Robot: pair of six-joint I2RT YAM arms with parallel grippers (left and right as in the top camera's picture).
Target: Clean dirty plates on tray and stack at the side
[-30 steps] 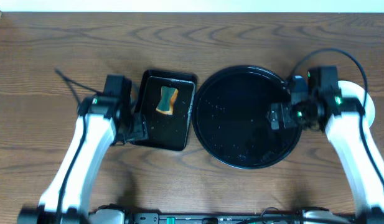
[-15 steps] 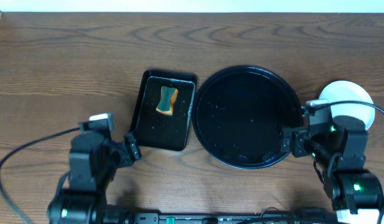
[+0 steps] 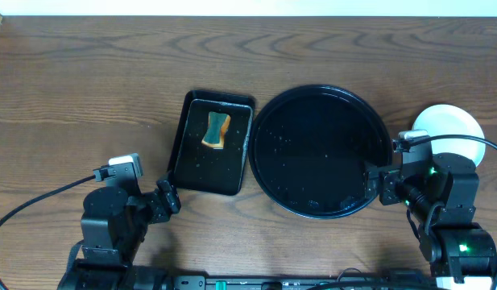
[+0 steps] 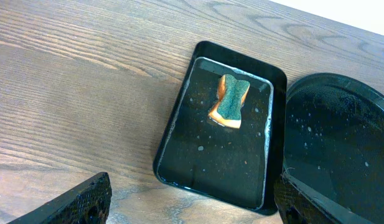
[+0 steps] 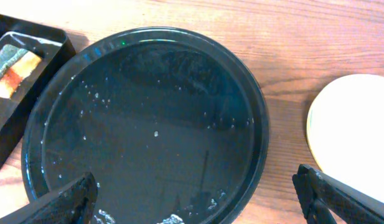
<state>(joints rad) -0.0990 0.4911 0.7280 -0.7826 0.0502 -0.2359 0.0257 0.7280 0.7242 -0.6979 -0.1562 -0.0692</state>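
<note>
Left of the round tray point(image 3: 320, 89), the left end effector point(image 3: 166, 200) sits with fingers spread and empty, just below the rectangular tray point(image 3: 184, 153) that holds the sponge point(image 3: 217, 130). The round tray carries only droplets and no plates, and the right end effector point(image 3: 377, 187), at its lower right rim, is likewise spread and empty. Right of the round tray the plates point(image 3: 449, 129) lie stacked on the bare desk point(image 3: 71, 80), their count not discernible. The task is judged complete, so any closing move should avoid nudging that stack.

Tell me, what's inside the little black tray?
A sponge, green on top with orange edges, lies in the little tray among water droplets. Whatever is under the sponge is hidden.
</note>
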